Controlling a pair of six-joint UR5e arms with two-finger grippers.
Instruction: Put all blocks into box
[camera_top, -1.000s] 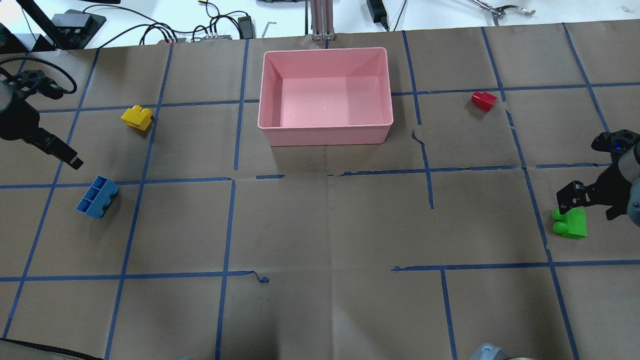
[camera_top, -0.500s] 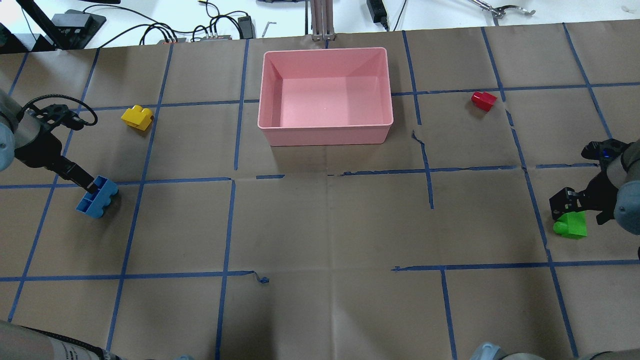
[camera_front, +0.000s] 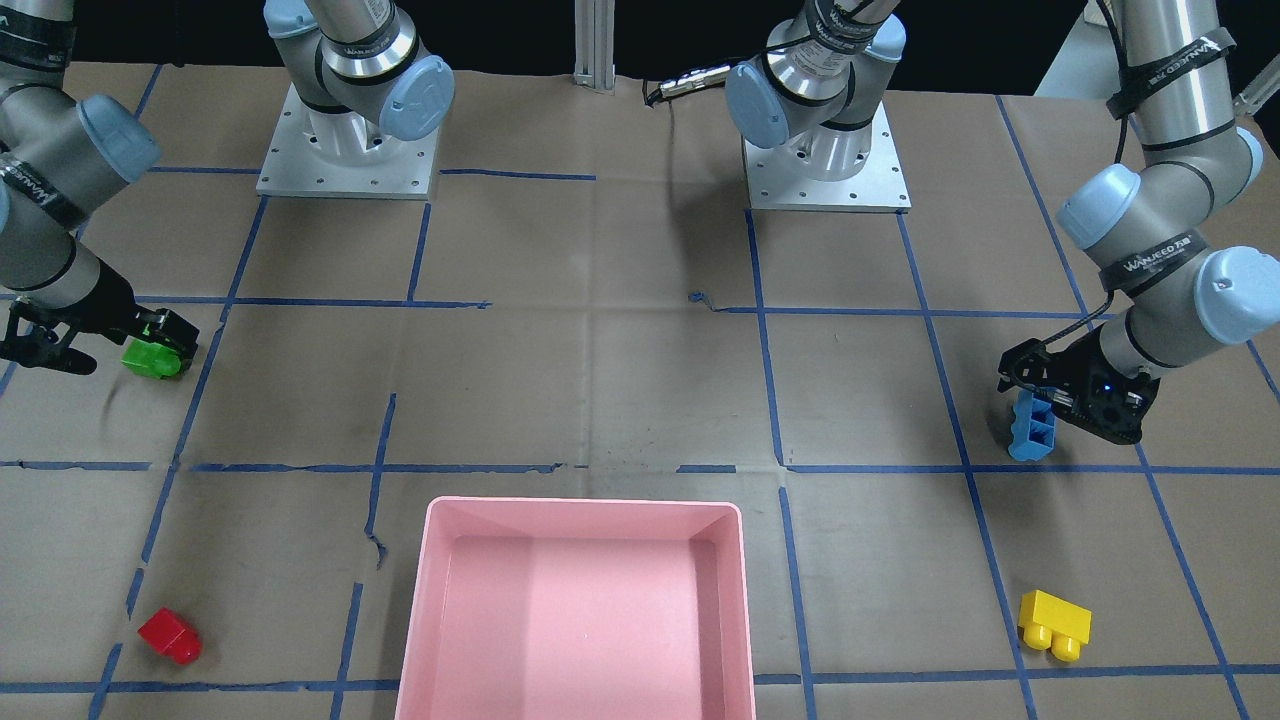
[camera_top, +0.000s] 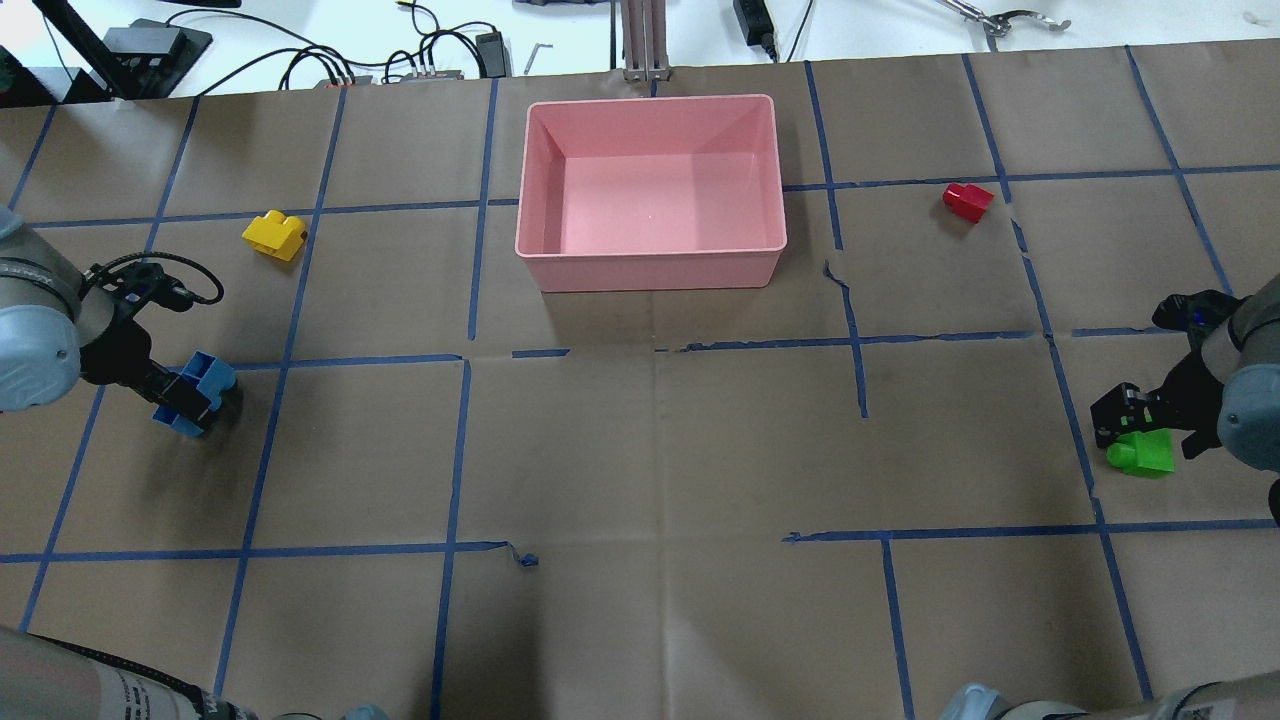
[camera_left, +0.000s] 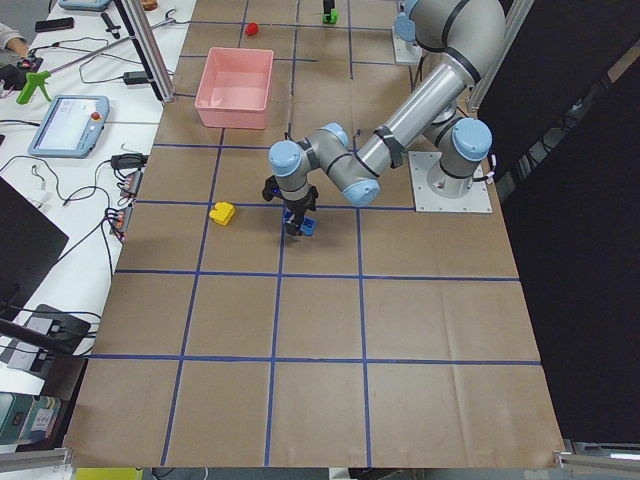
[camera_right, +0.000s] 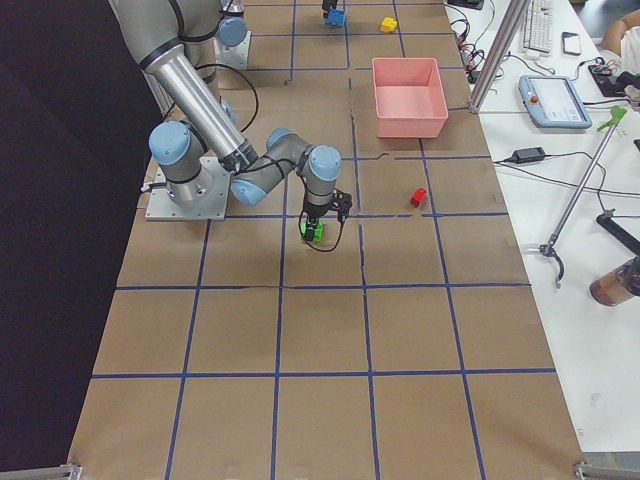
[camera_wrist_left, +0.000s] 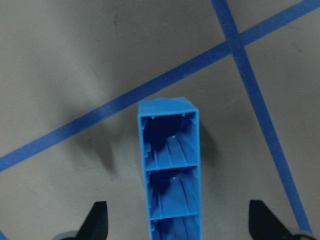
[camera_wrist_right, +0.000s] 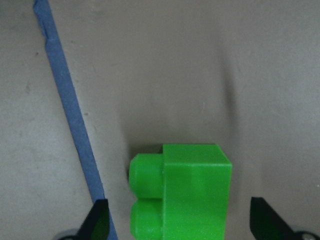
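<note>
Brown paper (camera_top: 650, 450) taped in a blue grid covers the table, with the large shallow pink plastic box (camera_top: 650, 270) at the far middle. A yellow studded brick (camera_top: 273, 235) lies well to the robot's left of the box, and a small red brick (camera_top: 967, 200) well to its right. The left gripper (camera_wrist_left: 180, 225) has its fingers spread wide either side of the long blue three-cell brick (camera_wrist_left: 170, 160). The right gripper (camera_wrist_right: 177, 225) is just as wide around the bright green brick (camera_wrist_right: 192, 190).

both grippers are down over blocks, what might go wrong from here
The green block points its studs at one finger of the open right gripper, so the grip may slip on them. The blue block lies narrow, hollow side up, in the open left gripper and could twist on closing.
</note>
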